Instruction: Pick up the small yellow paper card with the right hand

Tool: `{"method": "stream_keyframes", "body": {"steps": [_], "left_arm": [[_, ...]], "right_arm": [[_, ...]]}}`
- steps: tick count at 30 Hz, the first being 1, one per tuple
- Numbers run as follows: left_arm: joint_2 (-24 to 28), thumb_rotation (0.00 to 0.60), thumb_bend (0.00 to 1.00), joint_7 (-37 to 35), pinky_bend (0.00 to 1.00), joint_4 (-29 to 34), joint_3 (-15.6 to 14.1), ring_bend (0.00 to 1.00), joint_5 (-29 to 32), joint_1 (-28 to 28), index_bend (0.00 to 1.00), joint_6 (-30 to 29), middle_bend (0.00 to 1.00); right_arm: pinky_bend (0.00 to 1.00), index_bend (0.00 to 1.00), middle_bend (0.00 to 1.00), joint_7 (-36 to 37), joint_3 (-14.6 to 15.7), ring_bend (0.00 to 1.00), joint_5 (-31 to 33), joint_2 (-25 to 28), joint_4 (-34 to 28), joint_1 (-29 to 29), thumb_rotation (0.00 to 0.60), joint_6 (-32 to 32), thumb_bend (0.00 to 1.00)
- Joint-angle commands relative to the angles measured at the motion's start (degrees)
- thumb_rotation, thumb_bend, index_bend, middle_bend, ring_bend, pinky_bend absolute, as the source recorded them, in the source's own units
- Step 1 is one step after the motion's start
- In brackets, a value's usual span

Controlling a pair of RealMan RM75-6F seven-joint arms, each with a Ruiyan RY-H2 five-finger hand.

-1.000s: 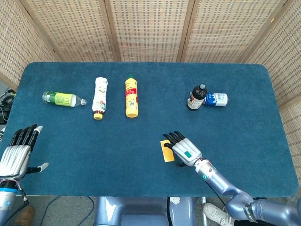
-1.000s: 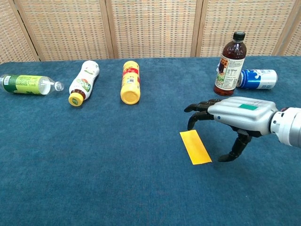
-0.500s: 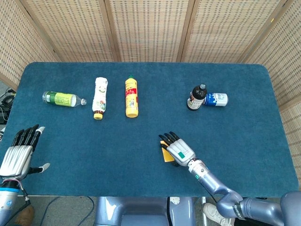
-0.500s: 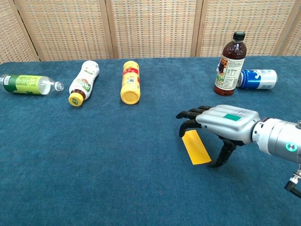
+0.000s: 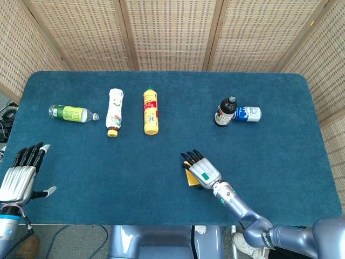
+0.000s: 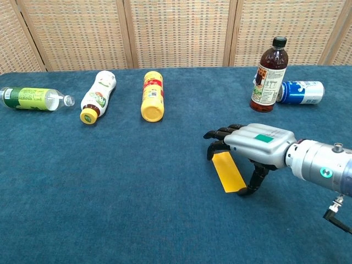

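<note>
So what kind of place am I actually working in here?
Most likely a staged lab or data-collection bench: a table covered in blue cloth, woven screen panels closing it in, and a few bottles laid out apart, like the yellow bottle, as props.

The table [image 6: 82,209] is covered in matt blue cloth of felt-like nap. The yellow card [image 6: 227,171] appears as smooth matt paper. The right hand [image 6: 250,148] is cased in satin silver metal with black fingers [image 6: 219,133]. Woven cane panels [image 6: 181,33] are framed in wood.
</note>
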State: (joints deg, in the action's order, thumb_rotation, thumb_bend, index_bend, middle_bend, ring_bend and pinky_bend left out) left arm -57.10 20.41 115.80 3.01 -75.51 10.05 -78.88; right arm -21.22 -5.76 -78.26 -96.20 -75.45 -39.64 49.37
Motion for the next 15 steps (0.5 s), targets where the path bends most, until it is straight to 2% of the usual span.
{"method": "stream_keyframes", "body": {"steps": [1,3,11,15], "left_arm": [[0.1,0.6,0.0,-0.2,0.0,0.0,0.0,0.0,0.0,0.0,0.0,0.0,0.0],[0.2,0.6,0.0,-0.4,0.0,-0.1,0.0,0.0,0.1,0.0,0.0,0.0,0.0],[0.4,0.6,0.0,-0.8,0.0,-0.1,0.1,0.0,0.2,0.2,0.0,0.2,0.0],[0.4,0.6,0.0,-0.8,0.0,0.0,-0.1,0.0,0.1,0.2,0.0,0.1,0.0]], "right_arm": [[0.0,0.24,0.0,0.1,-0.9,0.0,0.6,-0.4,0.9,-0.4,0.6,0.7,0.15],[0.0,0.25,0.0,1.3,-2.0,0.0,1.2,0.0,0.4,-0.4,0.6,1.5,0.15],[0.0,0.24,0.0,4.3,-3.2,0.0,-0.7,4.1,-6.1,-0.2,0.6,4.5,0.15],[0.0,0.24,0.0,6.2,-1.7,0.0,-2.3,7.8,-10.5,0.4,0.6,4.7,0.15]]}}
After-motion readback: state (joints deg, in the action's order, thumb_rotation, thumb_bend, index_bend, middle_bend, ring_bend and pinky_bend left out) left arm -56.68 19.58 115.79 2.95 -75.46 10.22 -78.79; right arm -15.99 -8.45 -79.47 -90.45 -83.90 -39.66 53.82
